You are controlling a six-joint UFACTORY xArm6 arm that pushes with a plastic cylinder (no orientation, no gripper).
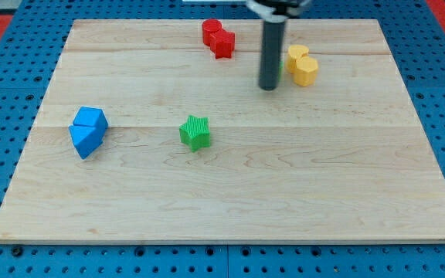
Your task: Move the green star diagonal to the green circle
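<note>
Here, my tip (269,87) on the far board, no pincer fitted, just left of yellow blocks (302,65), green star (195,132) nearer, well apart.

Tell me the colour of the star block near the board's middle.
Green: the star shows clearly in the camera view, well clear of my tip.

1. We've got a pale wooden board (230,193) carrying everything, my tip (269,87) resting on it.
2. Yellow blocks (302,65) sit just to the view's right of my tip, red blocks (218,37) up-left.
3. Green star (195,132) lies down-left, blue blocks (89,130) far left.
</note>
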